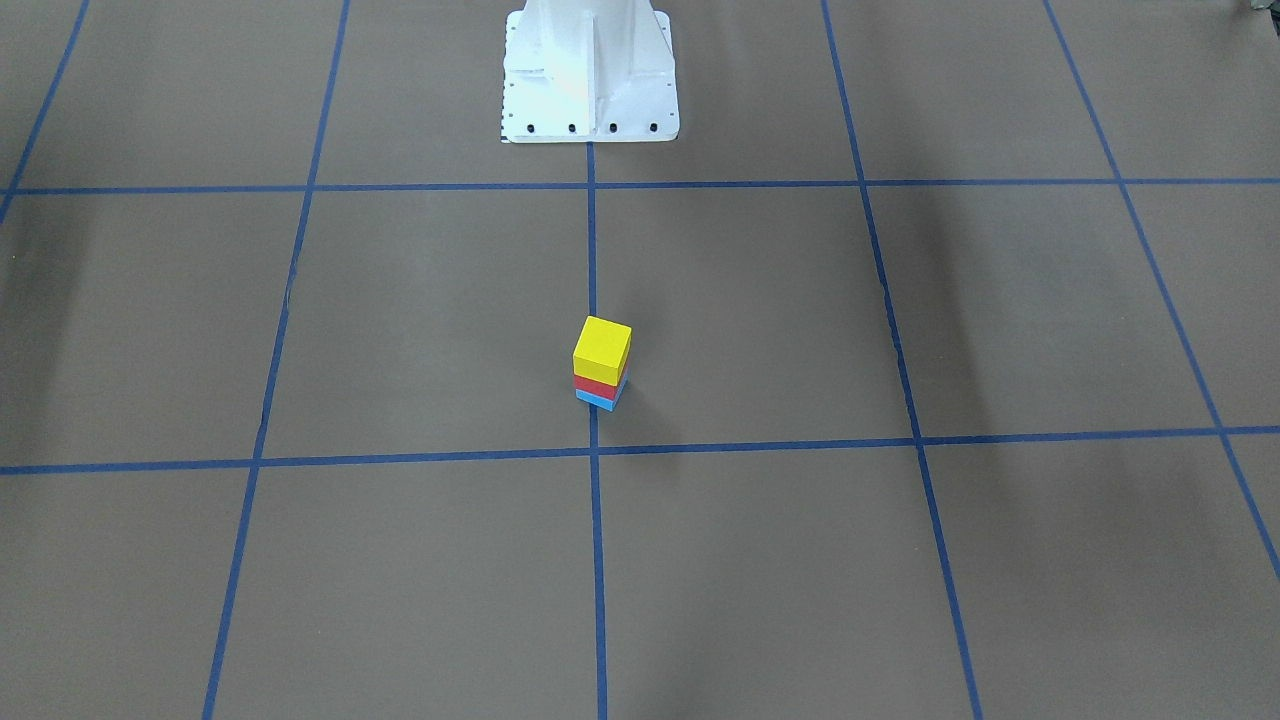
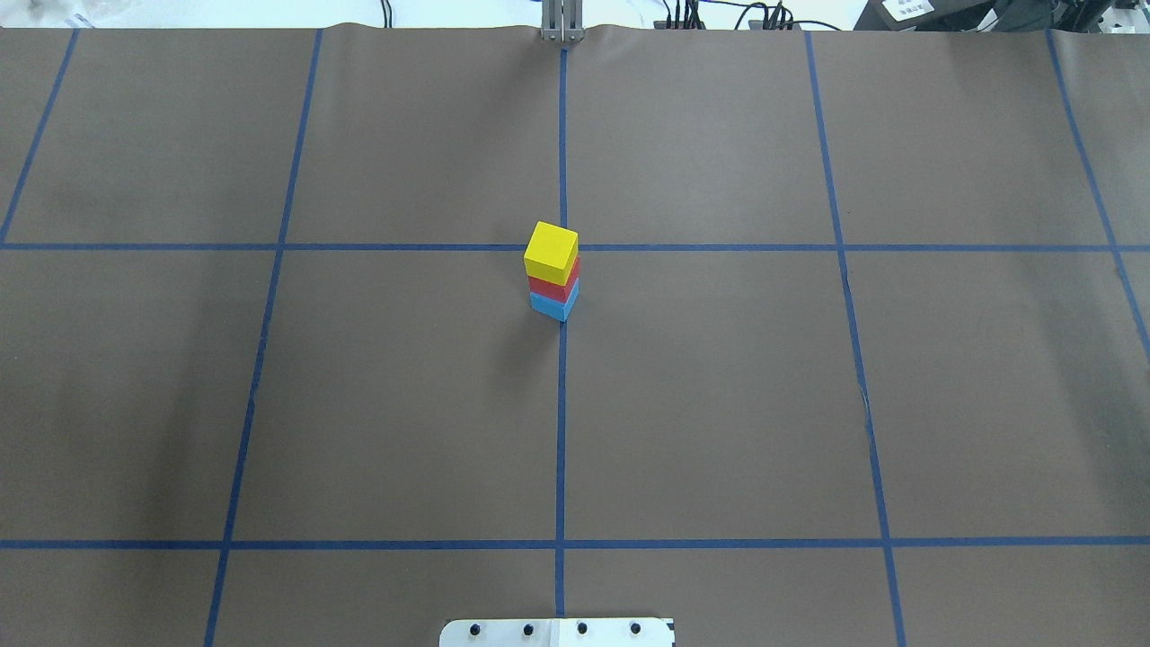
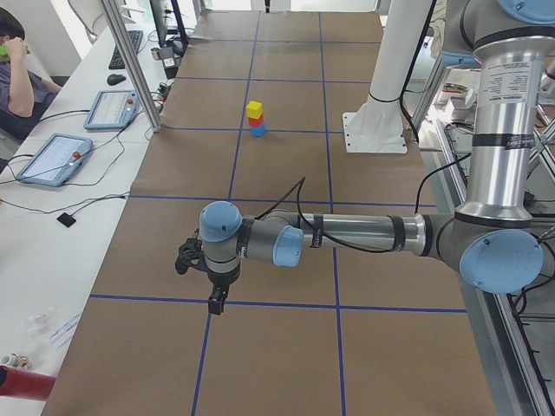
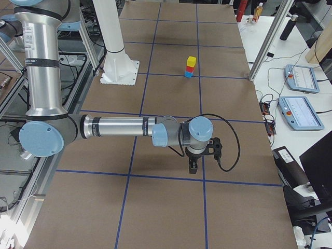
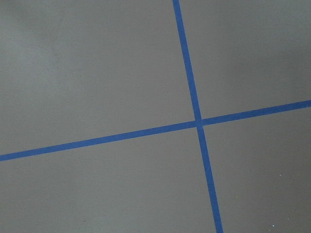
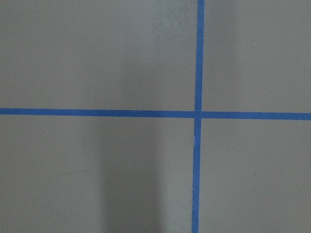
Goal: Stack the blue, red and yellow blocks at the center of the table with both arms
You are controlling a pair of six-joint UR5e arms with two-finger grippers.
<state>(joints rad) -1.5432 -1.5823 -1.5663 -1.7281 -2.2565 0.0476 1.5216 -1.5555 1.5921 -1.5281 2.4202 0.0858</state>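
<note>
The yellow block (image 2: pixel 551 251) sits on the red block (image 2: pixel 553 286) on the blue block (image 2: pixel 552 305), well apart from the left gripper (image 3: pixel 214 303) and right gripper (image 4: pixel 193 167), which hang over opposite ends of the table (image 3: pixel 286 347), likely to keep clear of the finished stack; whether either pincer is wide or narrow I cannot tell.

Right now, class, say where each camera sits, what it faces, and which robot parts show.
Front-facing: across the table, facing the robot; pedestal shows.
Overhead: behind the robot, looking forward; pedestal edge only.
Left: table's end; left arm near.
Right: opposite end; right arm near.
Left wrist: down at tape crossing; no body.
Right wrist: likewise.
Shared: all exteriors see the block stack.
</note>
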